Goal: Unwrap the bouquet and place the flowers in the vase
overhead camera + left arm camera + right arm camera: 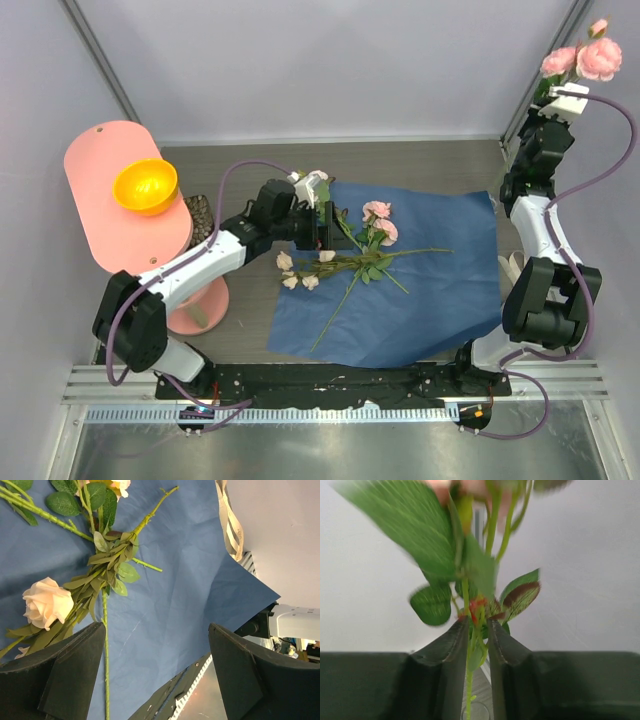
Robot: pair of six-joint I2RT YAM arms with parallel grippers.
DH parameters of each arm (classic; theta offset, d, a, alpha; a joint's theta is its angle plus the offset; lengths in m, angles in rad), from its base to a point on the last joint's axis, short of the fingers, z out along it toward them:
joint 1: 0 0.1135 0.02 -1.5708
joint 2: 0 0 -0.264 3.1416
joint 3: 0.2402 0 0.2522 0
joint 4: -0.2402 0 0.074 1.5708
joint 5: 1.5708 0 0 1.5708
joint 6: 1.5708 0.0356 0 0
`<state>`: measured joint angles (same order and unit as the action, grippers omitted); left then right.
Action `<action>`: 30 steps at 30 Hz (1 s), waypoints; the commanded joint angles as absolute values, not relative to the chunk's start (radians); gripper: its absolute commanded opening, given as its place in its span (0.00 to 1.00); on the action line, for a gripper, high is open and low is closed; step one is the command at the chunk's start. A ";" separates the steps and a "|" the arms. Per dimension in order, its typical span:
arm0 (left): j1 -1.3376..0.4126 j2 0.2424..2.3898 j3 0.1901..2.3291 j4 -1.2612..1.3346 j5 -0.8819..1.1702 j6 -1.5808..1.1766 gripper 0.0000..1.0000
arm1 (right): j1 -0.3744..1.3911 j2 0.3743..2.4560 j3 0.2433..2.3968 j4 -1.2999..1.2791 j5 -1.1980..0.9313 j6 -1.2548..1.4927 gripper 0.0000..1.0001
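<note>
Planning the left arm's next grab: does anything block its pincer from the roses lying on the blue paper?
Nothing visible does. The left pincer is open over the blue paper, and the roses lie uncovered right ahead of it.

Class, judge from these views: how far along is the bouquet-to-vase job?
Done: the blue paper lies flat, unwrapped. In hand: pink roses are raised at the far right, their stem between the jaws of the right gripper; whether it is gripped is unclear. Left: loose flowers lie on the paper, beneath the open left gripper.
</note>
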<state>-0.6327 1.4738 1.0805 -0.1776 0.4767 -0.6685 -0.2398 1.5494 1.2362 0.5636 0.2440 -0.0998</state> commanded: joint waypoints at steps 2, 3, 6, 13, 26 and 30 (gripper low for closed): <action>-0.626 1.506 1.137 -0.233 0.467 -0.742 0.88 | -0.245 1.502 1.220 0.649 0.252 -0.052 0.38; -0.626 1.512 1.140 -0.242 0.460 -0.765 0.88 | -0.245 1.499 1.220 0.628 0.252 -0.051 0.41; -0.624 1.526 1.134 -0.244 0.452 -0.839 0.88 | -0.245 1.485 1.229 0.569 0.264 -0.023 0.51; -0.626 1.581 1.114 -0.209 0.497 -1.087 0.93 | -0.242 1.379 1.278 0.244 0.406 0.185 0.76; -0.670 1.552 0.953 -0.138 0.299 -1.698 0.93 | -0.144 1.105 1.198 -0.247 0.605 0.514 0.80; -0.706 1.559 0.937 -0.146 0.224 -1.828 0.92 | -0.049 1.046 1.158 -0.245 0.595 0.505 0.79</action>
<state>-0.6731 1.5921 0.9474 -0.1814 0.3199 -1.6135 -0.1226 1.0958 1.1950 -0.1909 0.5549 0.4606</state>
